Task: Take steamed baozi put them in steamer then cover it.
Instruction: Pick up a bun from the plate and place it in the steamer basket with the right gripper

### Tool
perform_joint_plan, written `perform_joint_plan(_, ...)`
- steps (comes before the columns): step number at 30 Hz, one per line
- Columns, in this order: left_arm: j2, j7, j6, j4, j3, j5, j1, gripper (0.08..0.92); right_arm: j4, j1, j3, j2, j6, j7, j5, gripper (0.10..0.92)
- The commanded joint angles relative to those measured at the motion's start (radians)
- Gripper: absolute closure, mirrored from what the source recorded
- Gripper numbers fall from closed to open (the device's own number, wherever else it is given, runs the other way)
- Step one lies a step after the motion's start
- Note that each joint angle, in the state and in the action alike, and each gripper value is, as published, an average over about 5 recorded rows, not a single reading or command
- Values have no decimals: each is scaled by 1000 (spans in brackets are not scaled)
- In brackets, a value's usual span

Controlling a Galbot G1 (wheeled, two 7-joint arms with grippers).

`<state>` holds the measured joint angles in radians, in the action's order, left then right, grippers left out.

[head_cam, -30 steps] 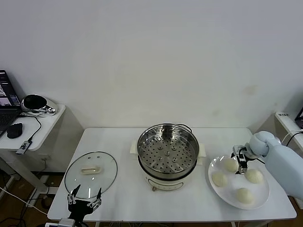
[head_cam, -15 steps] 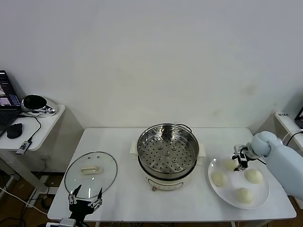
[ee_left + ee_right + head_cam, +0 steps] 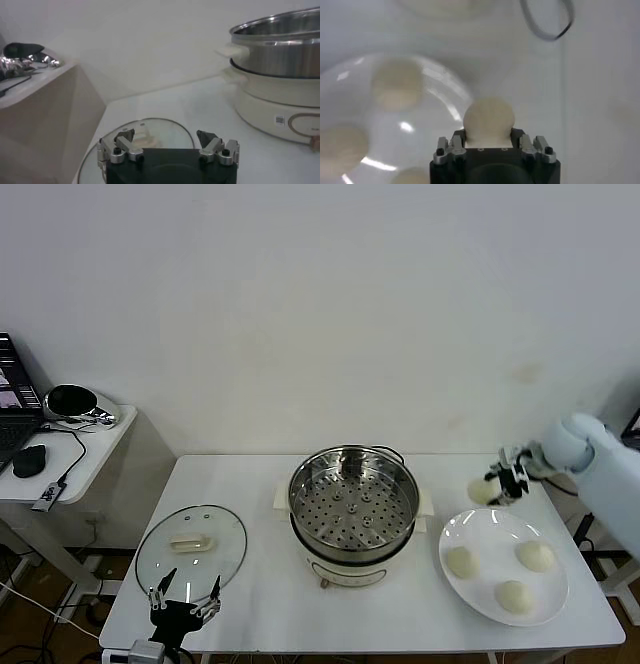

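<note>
cream-white baozi [image 3: 481, 491], three more on a white plate [image 3: 555, 594]; shiny silver steamer [image 3: 354, 500] with dotted holes, white base; clear lid [image 3: 192, 545].

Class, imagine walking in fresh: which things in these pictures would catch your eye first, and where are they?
The round shiny stainless-steel steamer stands open at the table's middle. To its right, the right hand holds one cream-white round bun above a flat white plate with three more buns. The round clear glass lid lies at the left, near the open left hand.
</note>
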<state>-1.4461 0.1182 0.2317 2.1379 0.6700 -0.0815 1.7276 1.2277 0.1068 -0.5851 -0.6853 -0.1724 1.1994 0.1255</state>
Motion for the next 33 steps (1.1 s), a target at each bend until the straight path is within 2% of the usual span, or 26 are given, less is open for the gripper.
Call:
perform_joint_plan(1, 4, -6, 0, 23, 6, 4, 6, 177, -51, 335, -229, -197, 1, 86, -170, 474)
perform_joint_plan(3, 2, -8, -1, 29, 7, 5, 10, 177, -119, 358, -235, -267, 62, 105, -173, 475)
perform_joint_plan(9, -12, -10, -2, 41, 6, 11, 13, 177, -337, 364, -214, -464, 477, 156, -172, 482)
perform_joint_plan(16, -15, -6, -1, 38, 3, 19, 13, 177, -295, 326, -225, -507, 748, 167, -58, 479)
perform_joint_plan(20, -16, -5, -1, 34, 5, 20, 15, 177, -327, 300, -226, -536, 934, 169, -23, 475)
perform_joint_plan(23, -19, -5, 0, 35, 8, 19, 17, 177, -331, 287, -237, -548, 1001, 176, -7, 472)
perform_joint_plan(28, -25, -5, 1, 42, 8, 17, 18, 177, -286, 269, -277, -554, 1002, 190, 28, 466)
perform_joint_plan(33, -29, -7, 1, 39, 7, 16, 20, 177, -314, 249, -280, -588, 1003, 184, 155, 470)
